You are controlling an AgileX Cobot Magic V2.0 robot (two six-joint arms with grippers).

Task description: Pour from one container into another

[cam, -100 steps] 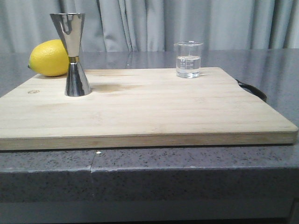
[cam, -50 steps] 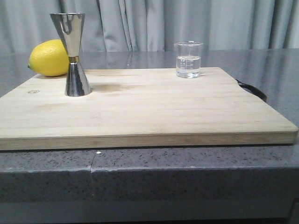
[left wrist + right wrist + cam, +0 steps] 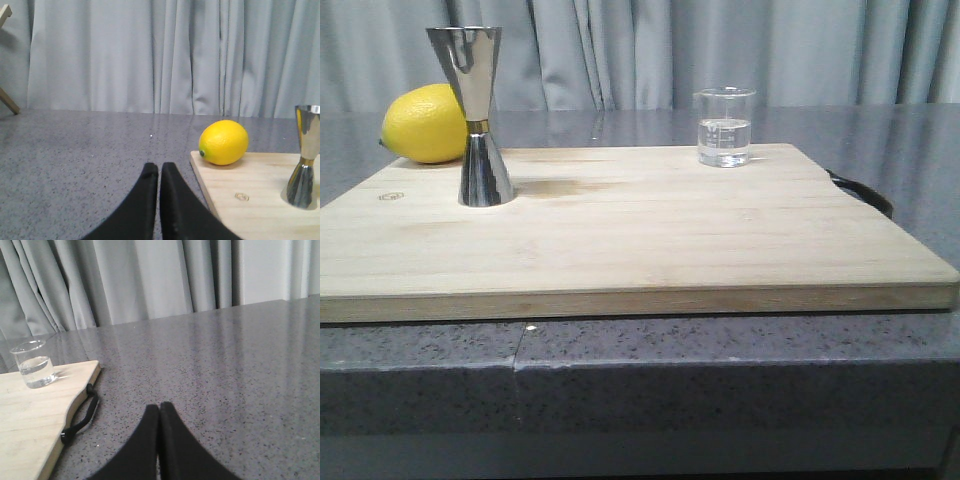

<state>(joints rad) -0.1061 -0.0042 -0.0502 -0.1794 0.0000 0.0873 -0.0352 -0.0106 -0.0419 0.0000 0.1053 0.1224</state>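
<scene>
Change since earlier: nothing is seen to have moved across the 3 front views; beaker, jigger and lemon stand in the same places.
Beaker [image 3: 724, 127]: set upright at the far right corner of the wooden board [image 3: 620, 240], partly filled with clear liquid; printed marks are seen but cannot be read. Touched by nothing.
Jigger [image 3: 475, 116]: stood upright on the far left part of the board, well apart from the beaker; in the left wrist view it is cut off by the picture's edge [image 3: 305, 156].
Lemon [image 3: 424, 124]: laid at the board's far left corner, just behind the jigger, partly hidden by it in the front view.
Left claw [image 3: 159, 171]: 2 black fingers pressed together, nothing between them; held over the grey counter [image 3: 75, 160], beside the board's left corner, apart from lemon and jigger.
Right claw [image 3: 160, 412]: fingers closed against each other, empty; held over the counter to the right of the board, well apart from the beaker.
Board handle [image 3: 80, 417]: a black strap at the board's right edge, half hidden in the front view.
Hidden: neither arm is caught in the front view.
</scene>
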